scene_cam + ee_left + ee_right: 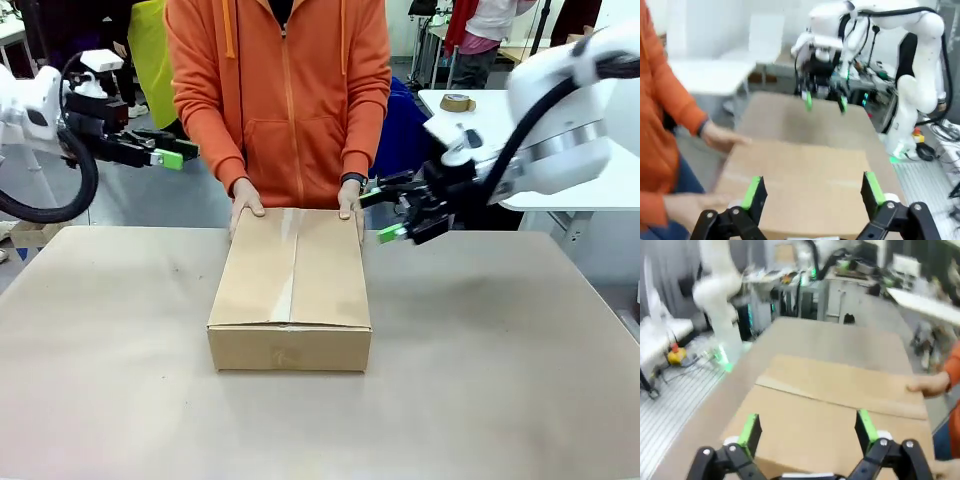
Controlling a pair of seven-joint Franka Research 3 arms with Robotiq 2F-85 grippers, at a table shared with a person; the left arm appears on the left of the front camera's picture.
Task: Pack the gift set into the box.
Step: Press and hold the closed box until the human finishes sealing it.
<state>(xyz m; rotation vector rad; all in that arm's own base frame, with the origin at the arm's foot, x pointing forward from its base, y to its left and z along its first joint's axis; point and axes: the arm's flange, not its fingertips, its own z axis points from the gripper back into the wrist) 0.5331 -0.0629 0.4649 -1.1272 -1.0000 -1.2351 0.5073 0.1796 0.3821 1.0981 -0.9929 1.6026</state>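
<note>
We judge packing finished: the box point(290, 285) lies closed, the person's hands point(245, 198) on its far edge. Our left gripper point(172, 152) and right gripper point(383, 215) flank it, agape and empty; next we should keep clear of those hands.

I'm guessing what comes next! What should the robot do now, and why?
Probably wait clear of the box: its flaps are shut, the person's hands rest on its far edge, and the left gripper and right gripper hang open in the air.

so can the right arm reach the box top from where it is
Probably yes. The right end effector hangs open just beside the box's far corner, nothing between them. A person's hand rests on that corner, though, so the middle of the top looks the safer way in.
</note>
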